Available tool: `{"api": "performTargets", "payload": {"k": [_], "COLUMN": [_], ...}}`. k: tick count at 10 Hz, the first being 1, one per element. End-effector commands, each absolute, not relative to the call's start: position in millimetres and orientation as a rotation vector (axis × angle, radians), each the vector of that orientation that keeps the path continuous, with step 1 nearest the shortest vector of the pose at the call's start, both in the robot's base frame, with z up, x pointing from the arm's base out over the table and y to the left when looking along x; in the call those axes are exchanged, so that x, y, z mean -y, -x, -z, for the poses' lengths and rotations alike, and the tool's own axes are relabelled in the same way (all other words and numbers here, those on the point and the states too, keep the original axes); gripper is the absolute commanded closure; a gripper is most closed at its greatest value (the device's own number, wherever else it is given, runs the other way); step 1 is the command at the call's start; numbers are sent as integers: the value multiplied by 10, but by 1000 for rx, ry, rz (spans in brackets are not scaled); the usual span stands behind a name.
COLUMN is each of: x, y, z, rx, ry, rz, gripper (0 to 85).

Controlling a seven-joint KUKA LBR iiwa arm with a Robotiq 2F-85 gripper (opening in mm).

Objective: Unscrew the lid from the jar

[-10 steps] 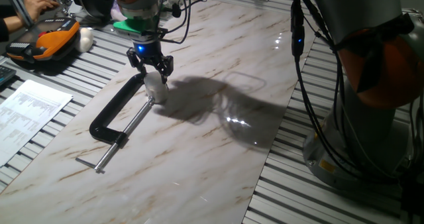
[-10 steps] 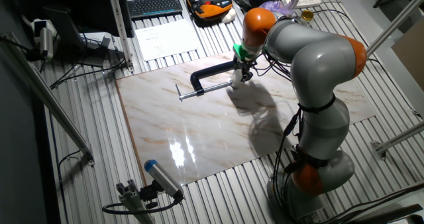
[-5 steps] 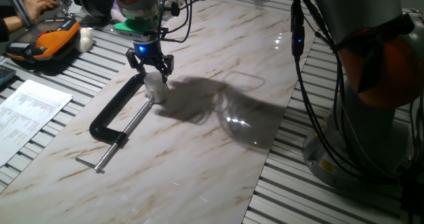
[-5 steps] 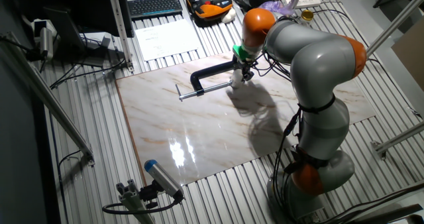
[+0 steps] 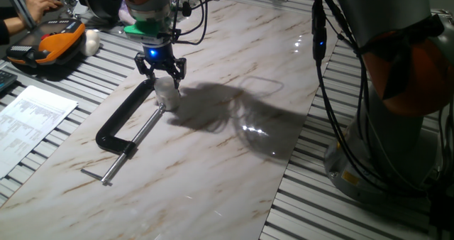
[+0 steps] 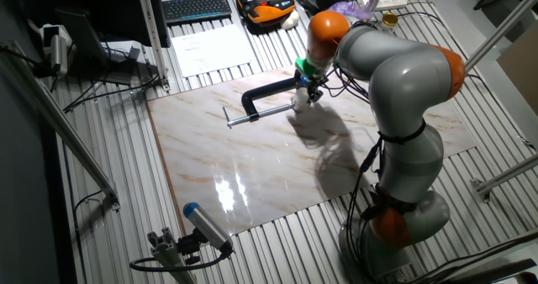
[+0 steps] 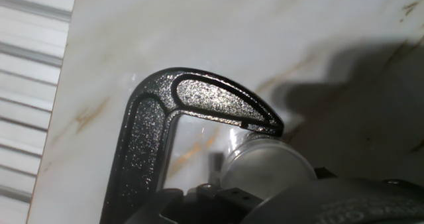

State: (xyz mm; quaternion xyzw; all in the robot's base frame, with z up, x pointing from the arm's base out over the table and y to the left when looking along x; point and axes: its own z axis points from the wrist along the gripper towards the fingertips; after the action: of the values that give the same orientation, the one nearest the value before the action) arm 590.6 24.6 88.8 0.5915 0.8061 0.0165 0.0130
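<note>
The jar (image 5: 168,98) is a tiny whitish cylinder standing on the marble board (image 5: 234,162), against the jaw end of the black C-clamp (image 5: 120,123). The lid (image 7: 268,171) is round and white and fills the lower middle of the hand view, with the clamp's curved arm (image 7: 199,98) just beyond it. My gripper (image 5: 164,78) points straight down over the jar, with its fingers on either side of the lid and closed on it. It also shows in the other fixed view (image 6: 308,95), where the jar is partly hidden by the hand.
The clamp's steel screw rod (image 5: 131,148) runs towards the board's front left. An orange case (image 5: 53,45) and a white lump (image 5: 92,41) lie at the back left, and a printed sheet (image 5: 32,116) at the left. The robot's base (image 5: 397,119) stands at the right.
The hand has turned slightly about its own axis over the jar. It stays at the same spot and height. The jar and clamp have not moved.
</note>
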Motion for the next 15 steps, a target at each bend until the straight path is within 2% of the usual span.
{"api": "performTargets", "payload": {"k": [1, 15], "x": [-248, -264], "y": [-5909, -5942], "z": [-893, -933], "rx": [-2524, -2657], "ry": [-1823, -1582], "rz": [-52, -55], "gripper": [850, 850]}}
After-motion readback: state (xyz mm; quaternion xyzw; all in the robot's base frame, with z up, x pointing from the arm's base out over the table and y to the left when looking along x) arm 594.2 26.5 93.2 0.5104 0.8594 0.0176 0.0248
